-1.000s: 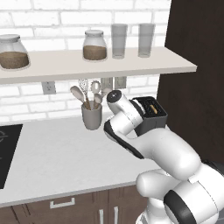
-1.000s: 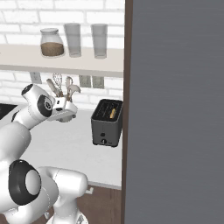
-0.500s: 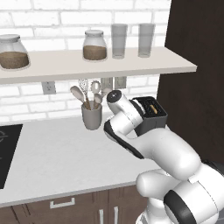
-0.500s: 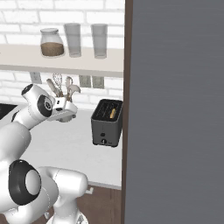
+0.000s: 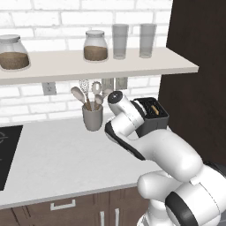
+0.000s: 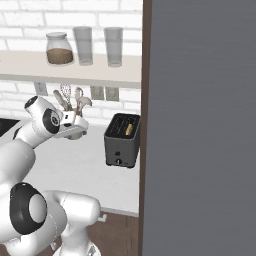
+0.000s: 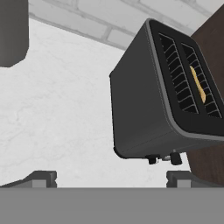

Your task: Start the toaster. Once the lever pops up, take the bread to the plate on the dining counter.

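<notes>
The boxy dark grey toaster [image 7: 144,105], right of centre in the hand view, looks like smooth matt plastic or painted metal, its slots ribbed. It stands on a white, faintly veined, stone-like worktop [image 7: 57,100] with a dull sheen. In the left base view's upper half, clear glossy glass jars [image 5: 96,45] sit on a pale matt shelf [image 5: 66,66] against a rough white brick wall [image 5: 53,17].

Bare white worktop [image 5: 57,154] lies open left of the toaster [image 6: 121,140]. Obstructions — a grey utensil holder [image 5: 92,117] near the brick wall, a shelf [image 5: 97,66] overhead, and a dark tall cabinet [image 6: 200,125] close against the toaster's right side.
</notes>
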Available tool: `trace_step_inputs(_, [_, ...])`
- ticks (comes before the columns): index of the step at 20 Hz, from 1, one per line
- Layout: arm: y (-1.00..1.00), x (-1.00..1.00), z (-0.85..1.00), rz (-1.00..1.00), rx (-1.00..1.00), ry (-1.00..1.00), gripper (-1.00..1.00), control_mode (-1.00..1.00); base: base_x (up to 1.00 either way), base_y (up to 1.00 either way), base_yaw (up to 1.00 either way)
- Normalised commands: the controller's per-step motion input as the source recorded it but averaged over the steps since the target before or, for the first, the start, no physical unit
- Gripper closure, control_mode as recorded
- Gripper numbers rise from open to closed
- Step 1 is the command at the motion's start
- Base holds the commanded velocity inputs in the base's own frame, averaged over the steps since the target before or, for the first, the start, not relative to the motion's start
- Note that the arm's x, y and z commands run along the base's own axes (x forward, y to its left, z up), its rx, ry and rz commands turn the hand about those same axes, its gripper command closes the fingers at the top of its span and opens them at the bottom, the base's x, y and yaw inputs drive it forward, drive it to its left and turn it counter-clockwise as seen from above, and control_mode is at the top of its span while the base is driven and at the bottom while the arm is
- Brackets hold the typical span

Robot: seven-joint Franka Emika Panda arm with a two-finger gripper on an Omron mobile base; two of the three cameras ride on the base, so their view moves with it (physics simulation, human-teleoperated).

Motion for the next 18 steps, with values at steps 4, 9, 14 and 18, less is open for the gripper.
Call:
trace_step_inputs(4, [0.0,0.0,0.0,0.0,0.0,0.0,-1.0,-1.0,0.0,0.0,0.0])
trace_step_inputs(9, [0.0,0.0,0.0,0.0,0.0,0.0,-1.0,-1.0,0.0,0.0,0.0])
trace_step_inputs(14, [0.0,0.0,0.0,0.0,0.0,0.0,-1.0,-1.0,0.0,0.0,0.0])
trace_step_inputs(18, [0.0,0.0,0.0,0.0,0.0,0.0,-1.0,-1.0,0.0,0.0,0.0])
